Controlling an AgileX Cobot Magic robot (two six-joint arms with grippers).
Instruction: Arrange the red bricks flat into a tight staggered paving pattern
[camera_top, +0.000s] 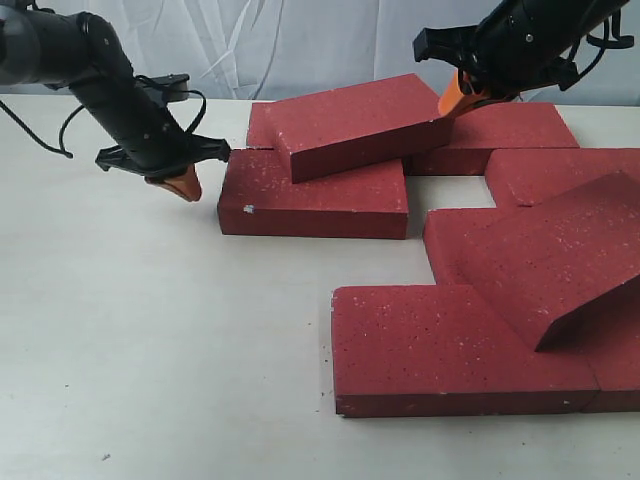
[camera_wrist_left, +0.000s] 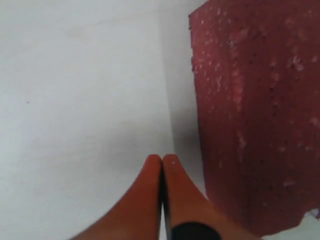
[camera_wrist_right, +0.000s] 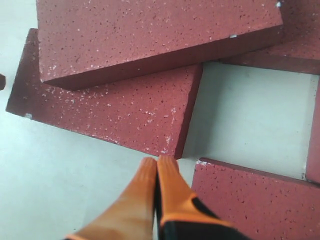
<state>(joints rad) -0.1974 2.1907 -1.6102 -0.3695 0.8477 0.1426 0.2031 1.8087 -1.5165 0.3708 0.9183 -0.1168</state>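
Several dark-red bricks lie on the white table. One brick (camera_top: 352, 122) rests tilted on a flat brick (camera_top: 315, 197). A second tilted brick (camera_top: 560, 262) leans on the flat ones at the right, behind the front brick (camera_top: 440, 352). My left gripper (camera_top: 180, 186) is shut and empty, low over the table just left of the flat brick (camera_wrist_left: 255, 115); its fingertips (camera_wrist_left: 154, 165) are pressed together. My right gripper (camera_top: 455, 100) is shut and empty by the far right end of the tilted brick (camera_wrist_right: 150, 35); whether it touches the brick I cannot tell.
A bare patch of table (camera_wrist_right: 250, 115) shows between the flat brick (camera_wrist_right: 110, 107), a nearer brick (camera_wrist_right: 255, 197) and the back bricks (camera_top: 500, 135). White table (camera_top: 150, 330) spreads to the left and front. A pale curtain hangs behind.
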